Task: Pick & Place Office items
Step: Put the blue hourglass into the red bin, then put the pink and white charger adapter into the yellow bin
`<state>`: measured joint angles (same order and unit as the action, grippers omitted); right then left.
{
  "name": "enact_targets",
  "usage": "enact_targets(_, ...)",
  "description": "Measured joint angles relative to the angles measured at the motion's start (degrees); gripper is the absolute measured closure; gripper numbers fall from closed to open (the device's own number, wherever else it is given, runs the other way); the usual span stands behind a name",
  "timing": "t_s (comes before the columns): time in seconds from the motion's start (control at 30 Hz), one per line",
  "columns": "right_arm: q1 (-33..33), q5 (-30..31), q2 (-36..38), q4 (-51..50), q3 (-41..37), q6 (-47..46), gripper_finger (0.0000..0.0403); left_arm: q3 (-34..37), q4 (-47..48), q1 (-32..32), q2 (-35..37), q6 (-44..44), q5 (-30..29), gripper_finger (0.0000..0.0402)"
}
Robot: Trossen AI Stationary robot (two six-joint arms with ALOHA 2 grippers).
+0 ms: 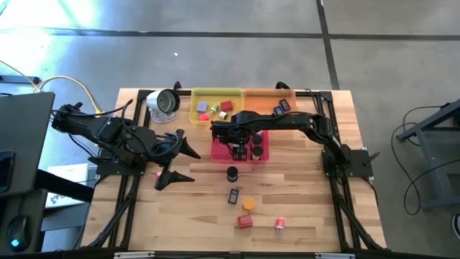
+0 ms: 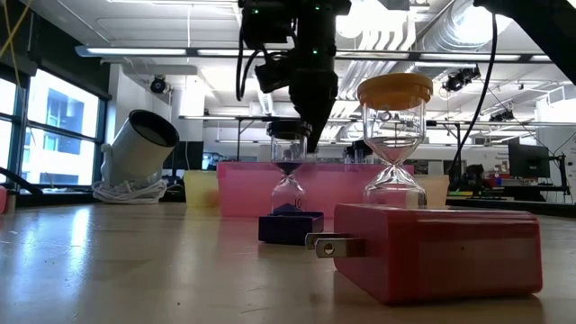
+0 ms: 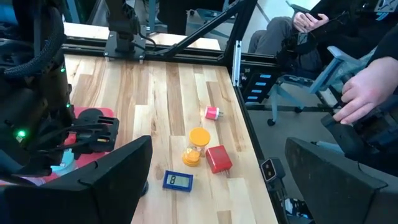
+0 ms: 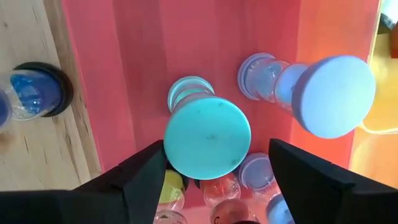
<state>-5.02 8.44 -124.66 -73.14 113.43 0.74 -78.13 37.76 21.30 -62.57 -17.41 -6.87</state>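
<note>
A teal-capped hourglass (image 4: 207,137) stands upright in the pink tray (image 1: 219,152), with a lilac-capped one (image 4: 333,93) beside it. My right gripper (image 4: 217,149) points down over the tray, open, one finger on each side of the teal cap. On the bare wood lie a black-capped hourglass (image 1: 232,173), a blue rectangular piece (image 1: 233,196), an orange-capped hourglass (image 1: 249,204), a red block with plug pins (image 1: 245,221) and a small pink cylinder (image 1: 280,224). My left gripper (image 1: 188,164) hangs open above the table's left half. My right gripper: one finger (image 4: 146,171) stands at the rim of the teal cap (image 4: 169,146), and I cannot tell whether it touches. The other finger (image 4: 298,174) is clear of the cap. The hourglass stands on its own base in the tray.
A yellow tray (image 1: 215,108) and an orange tray (image 1: 269,101) with small pieces sit at the far edge behind the pink one. A round silver-rimmed object (image 1: 164,103) lies at the far left. A person's hand (image 3: 367,87) shows beyond the table.
</note>
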Motion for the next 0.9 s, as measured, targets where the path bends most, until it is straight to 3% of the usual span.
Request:
enact_targets(0.23,1.3,1.8,0.0,-2.4,0.0,0.9,0.0131,0.0,0.0,0.0,0.0,0.0,0.0,0.0043)
enact_targets(0.53,3.9,15.0,0.1,-6.4,0.6,2.7,0.0131,0.0,-0.1,0.0,0.0,0.0,-0.1,0.0043)
enact_targets(0.7,5.3,16.8,0.3,-9.8,5.1,2.5,0.0131,0.0,0.0,0.0,0.0,-0.1,-0.1,0.0043)
enact_targets(0.9,7.6,17.7,0.4,-12.9,16.0,2.2,0.0131,0.0,0.0,0.0,0.0,-0.2,-0.1,0.0043)
